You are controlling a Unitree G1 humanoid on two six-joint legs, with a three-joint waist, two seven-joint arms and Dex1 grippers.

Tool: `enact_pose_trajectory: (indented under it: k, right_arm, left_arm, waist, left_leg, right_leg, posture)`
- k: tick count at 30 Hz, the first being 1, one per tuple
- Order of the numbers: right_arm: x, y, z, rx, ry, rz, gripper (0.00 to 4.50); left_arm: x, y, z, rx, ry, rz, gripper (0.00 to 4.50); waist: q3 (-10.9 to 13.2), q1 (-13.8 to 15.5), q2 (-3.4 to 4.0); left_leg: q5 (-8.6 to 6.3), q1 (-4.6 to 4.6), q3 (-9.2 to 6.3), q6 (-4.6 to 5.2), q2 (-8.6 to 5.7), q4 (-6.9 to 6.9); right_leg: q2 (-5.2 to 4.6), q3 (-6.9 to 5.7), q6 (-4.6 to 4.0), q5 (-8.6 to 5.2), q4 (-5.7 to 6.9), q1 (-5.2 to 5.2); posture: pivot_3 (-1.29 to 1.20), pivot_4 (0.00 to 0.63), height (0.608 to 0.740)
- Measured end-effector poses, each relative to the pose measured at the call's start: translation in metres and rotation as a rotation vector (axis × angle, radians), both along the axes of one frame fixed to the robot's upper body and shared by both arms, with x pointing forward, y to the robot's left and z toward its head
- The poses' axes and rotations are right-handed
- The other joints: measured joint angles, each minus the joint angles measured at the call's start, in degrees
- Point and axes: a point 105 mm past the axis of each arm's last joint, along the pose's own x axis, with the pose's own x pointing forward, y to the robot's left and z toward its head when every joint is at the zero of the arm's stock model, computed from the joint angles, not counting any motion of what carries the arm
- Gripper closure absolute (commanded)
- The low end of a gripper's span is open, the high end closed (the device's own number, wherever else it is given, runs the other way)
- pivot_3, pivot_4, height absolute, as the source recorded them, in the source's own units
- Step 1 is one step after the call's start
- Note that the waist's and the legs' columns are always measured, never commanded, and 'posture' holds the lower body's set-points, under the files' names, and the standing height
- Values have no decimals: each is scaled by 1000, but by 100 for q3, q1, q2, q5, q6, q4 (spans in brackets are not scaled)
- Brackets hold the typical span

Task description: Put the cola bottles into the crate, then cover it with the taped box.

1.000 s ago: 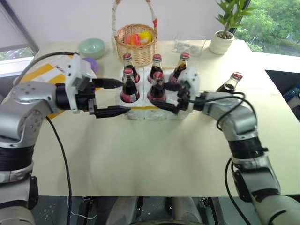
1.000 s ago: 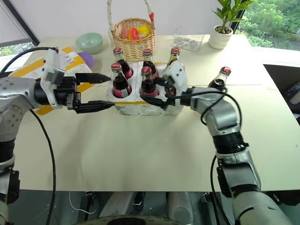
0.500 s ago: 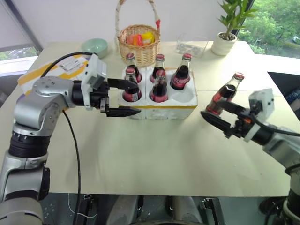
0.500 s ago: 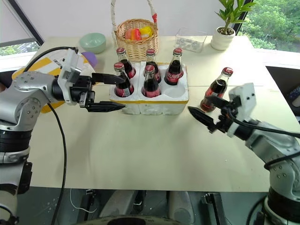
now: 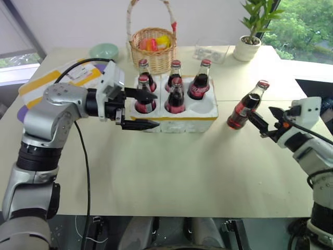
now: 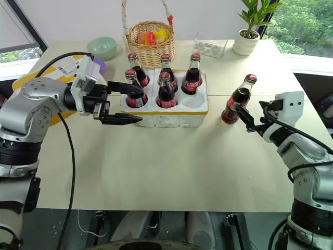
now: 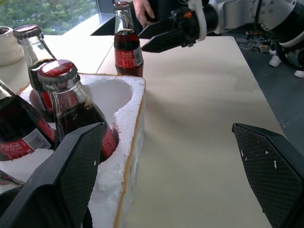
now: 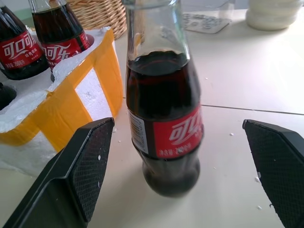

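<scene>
Black-fingered right gripper (image 6: 248, 121) is hovering with fingers spread wide, empty, just beside the lone cola bottle (image 6: 235, 100) standing upright on the table (image 6: 171, 166); that bottle is sitting between the finger pads (image 8: 90, 166) in the right wrist view, untouched. Beyond it, the crate (image 6: 165, 107) is carrying five cola bottles (image 6: 164, 89), one near well vacant. Left gripper (image 6: 127, 103), likewise spread and empty, is flanking the crate's left end. Behind that arm, the taped box (image 5: 57, 80) is lying.

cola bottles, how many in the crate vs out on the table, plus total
In the crate: 5
Loose on the table: 1
Total: 6
</scene>
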Motion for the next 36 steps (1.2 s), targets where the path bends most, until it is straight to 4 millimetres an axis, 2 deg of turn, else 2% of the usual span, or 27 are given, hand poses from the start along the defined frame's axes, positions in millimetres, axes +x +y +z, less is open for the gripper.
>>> enact_pose_trajectory:
  k: [12,14,17,22,25,28,31,33,36]
  right_arm:
    - [40,6,-17,19,35,35,67]
    - [45,7,-18,25,31,42,582]
    - [48,9,-16,34,17,57,1728]
    - [47,15,-12,65,-1,111,1692]
    - [47,25,10,93,-56,172,1692]
    - [46,44,60,155,-174,272,1692]
    - [31,70,115,213,-320,424,1692]
    - [23,82,127,222,-347,490,1692]
    - [24,101,116,190,-288,553,1692]
  left_arm:
    - [-2,11,-2,-3,-19,74,0]
    - [-3,11,-4,-1,-14,78,0]
    - [-4,11,-5,0,-14,79,0]
    - [-4,11,-4,-11,-6,90,0]
    - [-4,12,-3,-11,-6,91,0]
    - [-5,11,-3,-10,-8,93,0]
    - [-4,12,-3,-11,-9,99,0]
    - [-4,12,-3,-12,-9,105,0]
    - [-3,16,-2,-17,-13,123,0]
  waist:
    - [0,-5,0]
    - [0,-7,0]
    - [0,0,0]
    - [3,-20,6]
    - [7,-47,12]
    - [7,-118,13]
    - [6,-136,11]
    - [5,-135,8]
    - [5,-124,8]
  left_leg:
    - [6,0,0,-11,0,0]
    - [9,0,0,-15,0,-1]
    - [9,0,0,-15,0,-1]
    - [8,-2,0,-14,0,-1]
    - [8,-6,3,-14,0,-1]
    - [9,-6,2,-15,1,-6]
    - [8,-5,-2,-15,5,-15]
    - [8,-5,-3,-13,5,-14]
    - [2,-6,-3,-4,-1,-10]
  right_leg:
    - [2,0,0,0,1,-1]
    - [2,0,0,0,1,-2]
    - [2,0,0,0,2,-2]
    - [2,1,0,0,2,-7]
    - [2,4,0,0,5,-13]
    - [2,4,0,0,6,-17]
    - [4,1,0,0,6,-18]
    - [4,0,-1,0,5,-16]
    - [-1,1,0,0,4,-13]
  posture:
    - [0,150,738]
    - [0,150,738]
    - [0,150,738]
    - [0,150,738]
    - [0,150,738]
    - [0,150,738]
    - [0,150,738]
    - [0,150,738]
    - [0,150,738]
